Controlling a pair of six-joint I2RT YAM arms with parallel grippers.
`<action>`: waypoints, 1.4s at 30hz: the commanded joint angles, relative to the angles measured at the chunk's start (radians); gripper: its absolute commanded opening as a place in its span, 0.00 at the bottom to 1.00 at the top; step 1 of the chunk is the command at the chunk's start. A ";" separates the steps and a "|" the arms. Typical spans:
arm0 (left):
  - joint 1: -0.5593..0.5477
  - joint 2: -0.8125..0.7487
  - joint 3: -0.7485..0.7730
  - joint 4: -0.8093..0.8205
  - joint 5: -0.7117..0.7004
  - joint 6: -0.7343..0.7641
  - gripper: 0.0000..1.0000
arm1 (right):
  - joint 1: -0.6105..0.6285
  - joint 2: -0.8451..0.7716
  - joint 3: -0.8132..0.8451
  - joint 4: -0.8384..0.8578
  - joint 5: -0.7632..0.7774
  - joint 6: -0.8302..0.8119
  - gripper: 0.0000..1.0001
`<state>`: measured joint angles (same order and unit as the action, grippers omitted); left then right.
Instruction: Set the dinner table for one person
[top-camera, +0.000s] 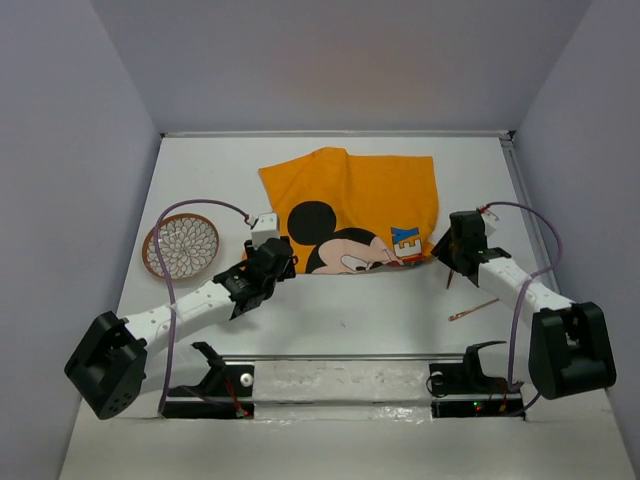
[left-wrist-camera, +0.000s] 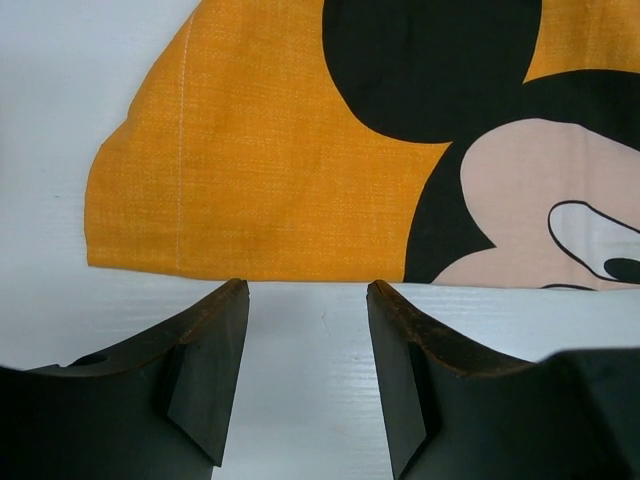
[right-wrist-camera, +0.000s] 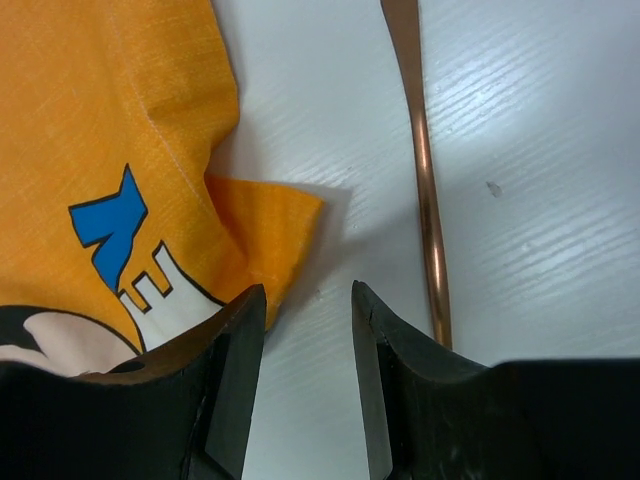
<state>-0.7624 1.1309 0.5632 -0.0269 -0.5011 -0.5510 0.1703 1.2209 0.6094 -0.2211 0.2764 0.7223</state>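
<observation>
Dinner table (top-camera: 380, 315) open along placemat (top-camera: 355, 195) edges

The only readable lettering is printed on the orange placemat (top-camera: 350, 190). In the top view the capitals "EY" (top-camera: 406, 242) stand beside the cartoon mouse face, just left of the right end effector (top-camera: 447, 258). The right wrist view shows the same print just ahead and to the left of that end effector (right-wrist-camera: 308, 295): a white "E" (right-wrist-camera: 150, 290) with a black outline, and beyond it a blue "Y (right-wrist-camera: 105, 220)" seen upside down and at an angle.
</observation>
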 joint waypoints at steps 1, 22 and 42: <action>-0.005 0.013 -0.008 0.079 -0.024 -0.007 0.62 | -0.015 0.091 0.030 0.101 -0.008 0.058 0.44; -0.002 -0.089 0.026 0.085 -0.045 0.017 0.61 | -0.015 -0.310 -0.085 -0.052 -0.091 -0.064 0.20; 0.003 -0.453 0.374 -0.082 -0.223 0.328 0.65 | 0.549 0.447 0.672 0.106 -0.132 -0.423 0.50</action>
<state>-0.7639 0.7219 0.9154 -0.1223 -0.6220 -0.3378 0.6189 1.4792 1.0534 -0.1684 0.1467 0.4252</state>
